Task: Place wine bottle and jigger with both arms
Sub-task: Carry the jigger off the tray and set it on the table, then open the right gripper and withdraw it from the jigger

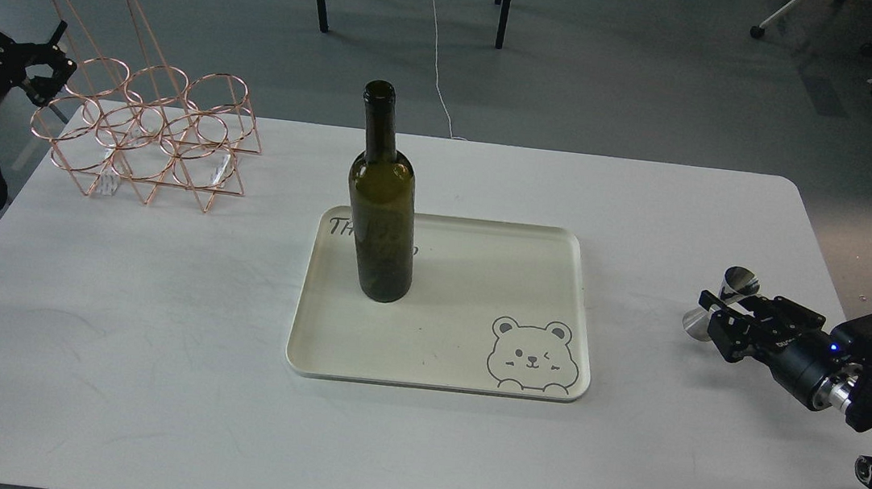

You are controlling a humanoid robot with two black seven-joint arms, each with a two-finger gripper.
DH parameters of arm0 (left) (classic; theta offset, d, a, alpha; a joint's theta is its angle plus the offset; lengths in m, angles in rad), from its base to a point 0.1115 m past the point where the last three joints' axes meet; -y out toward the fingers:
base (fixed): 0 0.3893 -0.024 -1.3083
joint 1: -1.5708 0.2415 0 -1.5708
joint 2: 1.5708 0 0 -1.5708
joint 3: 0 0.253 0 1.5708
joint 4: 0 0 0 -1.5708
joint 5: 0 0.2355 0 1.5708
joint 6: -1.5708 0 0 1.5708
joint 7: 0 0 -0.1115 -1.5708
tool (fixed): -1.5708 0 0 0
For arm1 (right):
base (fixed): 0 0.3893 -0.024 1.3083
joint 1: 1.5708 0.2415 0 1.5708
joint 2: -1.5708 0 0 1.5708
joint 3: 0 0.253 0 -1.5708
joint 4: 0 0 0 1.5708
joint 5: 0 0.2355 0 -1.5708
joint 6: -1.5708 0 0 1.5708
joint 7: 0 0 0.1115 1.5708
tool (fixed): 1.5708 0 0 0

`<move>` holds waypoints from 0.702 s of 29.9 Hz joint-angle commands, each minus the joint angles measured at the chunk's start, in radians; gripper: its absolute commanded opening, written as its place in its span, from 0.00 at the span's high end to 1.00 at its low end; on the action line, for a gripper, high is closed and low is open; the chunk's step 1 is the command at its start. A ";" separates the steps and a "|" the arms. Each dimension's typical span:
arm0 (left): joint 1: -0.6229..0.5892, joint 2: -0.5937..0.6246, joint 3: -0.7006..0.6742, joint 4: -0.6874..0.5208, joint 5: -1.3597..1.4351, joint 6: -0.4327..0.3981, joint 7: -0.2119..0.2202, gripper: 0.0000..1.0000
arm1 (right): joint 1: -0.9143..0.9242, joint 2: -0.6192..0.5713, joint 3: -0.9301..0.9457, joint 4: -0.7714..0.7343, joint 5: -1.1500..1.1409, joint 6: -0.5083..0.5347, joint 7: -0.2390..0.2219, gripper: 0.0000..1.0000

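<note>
The wine bottle stands upright on the back left part of the cream tray, with no gripper on it. The jigger is at the right side of the table, standing upright, its lower cone at the tabletop. My right gripper is shut on the jigger's waist and reaches in from the right edge. My left gripper is off the table's far left corner, next to the wire rack, with its two fingers apart and nothing between them.
A copper wire bottle rack stands at the table's back left corner. The tray has a bear drawing in its front right corner. The white table has a rounded right edge near my right arm.
</note>
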 commanded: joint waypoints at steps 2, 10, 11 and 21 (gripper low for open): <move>0.000 0.002 -0.002 -0.001 0.000 -0.002 0.000 0.01 | -0.010 -0.067 0.002 0.082 0.008 -0.001 0.000 0.28; 0.000 0.026 0.015 -0.027 0.001 -0.005 0.014 0.01 | -0.118 -0.257 -0.003 0.289 0.129 -0.001 0.000 0.06; 0.002 0.034 0.018 -0.035 0.001 -0.005 0.014 0.01 | -0.122 -0.280 -0.003 0.297 0.150 -0.001 0.000 0.06; 0.009 0.207 0.035 -0.287 0.112 0.001 0.018 0.01 | 0.074 -0.455 0.039 0.479 0.590 -0.001 0.000 0.04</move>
